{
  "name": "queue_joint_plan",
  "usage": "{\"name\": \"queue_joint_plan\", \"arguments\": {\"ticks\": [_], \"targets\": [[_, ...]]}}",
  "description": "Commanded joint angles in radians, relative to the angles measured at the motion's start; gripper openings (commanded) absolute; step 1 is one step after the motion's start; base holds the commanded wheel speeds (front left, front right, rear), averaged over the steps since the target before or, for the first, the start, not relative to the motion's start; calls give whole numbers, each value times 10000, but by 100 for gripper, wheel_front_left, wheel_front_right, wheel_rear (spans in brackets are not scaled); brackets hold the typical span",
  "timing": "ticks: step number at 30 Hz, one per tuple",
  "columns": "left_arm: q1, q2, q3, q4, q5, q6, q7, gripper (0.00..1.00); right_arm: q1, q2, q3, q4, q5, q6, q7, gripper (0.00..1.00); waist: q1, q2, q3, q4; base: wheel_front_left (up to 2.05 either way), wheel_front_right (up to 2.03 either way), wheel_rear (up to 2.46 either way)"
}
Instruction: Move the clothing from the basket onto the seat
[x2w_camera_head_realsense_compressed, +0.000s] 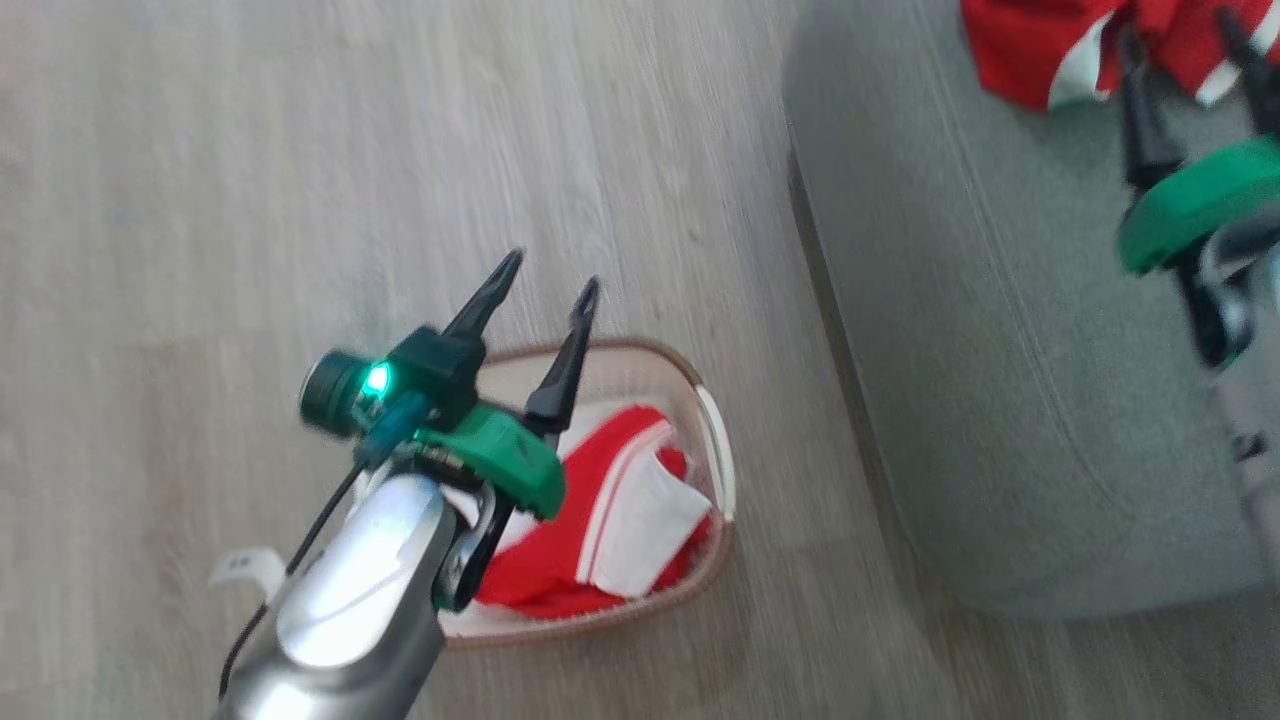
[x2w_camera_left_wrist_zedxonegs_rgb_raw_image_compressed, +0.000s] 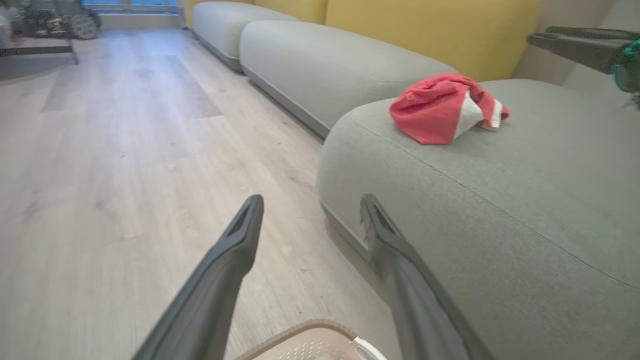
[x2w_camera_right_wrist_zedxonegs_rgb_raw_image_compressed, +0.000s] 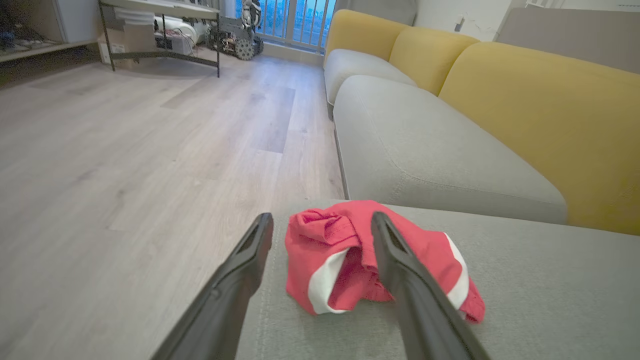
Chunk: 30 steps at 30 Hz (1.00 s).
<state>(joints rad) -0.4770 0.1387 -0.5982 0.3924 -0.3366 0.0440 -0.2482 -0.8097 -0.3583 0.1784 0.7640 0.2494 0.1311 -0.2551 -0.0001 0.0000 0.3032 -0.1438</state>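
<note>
In the small oval cream-white plastic basket with a brown rim (x2w_camera_head_realsense_compressed: 640, 348): one soft bright-red garment with a broad white panel edged in thin stripes (x2w_camera_head_realsense_compressed: 640, 500), crumpled, lying below your left arm.
On the large grey-green upholstered seat cushion (x2w_camera_head_realsense_compressed: 1000, 350): a second red-and-white garment (x2w_camera_right_wrist_zedxonegs_rgb_raw_image_compressed: 350, 250), bunched near the rounded corner. That half of the task looks done.
Left gripper (x2w_camera_head_realsense_compressed: 553, 272): fingers apart, holding nothing, raised above the basket's far rim and pointing past it along the floor.
Right gripper (x2w_camera_right_wrist_zedxonegs_rgb_raw_image_compressed: 322, 217): fingers spread, empty, hovering just over the garment on the seat.
Step in hand: likely your left-arm pick of the basket garment.
How to do it well: tip the wrist down first, enter inside the rim, and pinch a raised fold near the white panel. Lift straight up so the light basket neither drags nor tips.
Surface: pale wood-look plank floor (x2w_camera_head_realsense_compressed: 250, 200), smooth. Expect the basket to slide if you nudge it.
Room: further grey cushions (x2w_camera_right_wrist_zedxonegs_rgb_raw_image_compressed: 425, 150) with yellow backrests (x2w_camera_right_wrist_zedxonegs_rgb_raw_image_compressed: 525, 110) in a row. A metal-legged table (x2w_camera_right_wrist_zedxonegs_rgb_raw_image_compressed: 160, 10) and a wheeled machine (x2w_camera_right_wrist_zedxonegs_rgb_raw_image_compressed: 240, 37) stand well apart, by the window.
</note>
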Motion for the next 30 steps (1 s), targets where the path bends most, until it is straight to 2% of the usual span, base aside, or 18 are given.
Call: {"name": "queue_joint_plan", "arguments": {"ticks": [1, 10, 20, 30], "targets": [[11, 34, 477, -309, -68, 94, -127, 100, 227, 131, 132, -386, 73, -4, -66, 100, 1, 0, -848, 489, 0, 0, 0], [1445, -97, 1373, -606, -101, 380, -133, 100, 1803, 1259, 98, -1074, 54, -4, -66, 100, 1, 0, -2152, 1155, 0, 0, 0], [3184, 29, 2414, -1064, 44, 722, -134, 100, 3885, 2381, -568, -2416, -579, -4, -66, 100, 1, 0, -2999, 1638, 0, 0, 0], [4685, -43, 3174, -1930, 469, 852, -135, 100, 6045, 3039, -1248, -4018, -1258, -4, -66, 100, 1, 0, -3284, 1809, 0, 0, 0]]}}
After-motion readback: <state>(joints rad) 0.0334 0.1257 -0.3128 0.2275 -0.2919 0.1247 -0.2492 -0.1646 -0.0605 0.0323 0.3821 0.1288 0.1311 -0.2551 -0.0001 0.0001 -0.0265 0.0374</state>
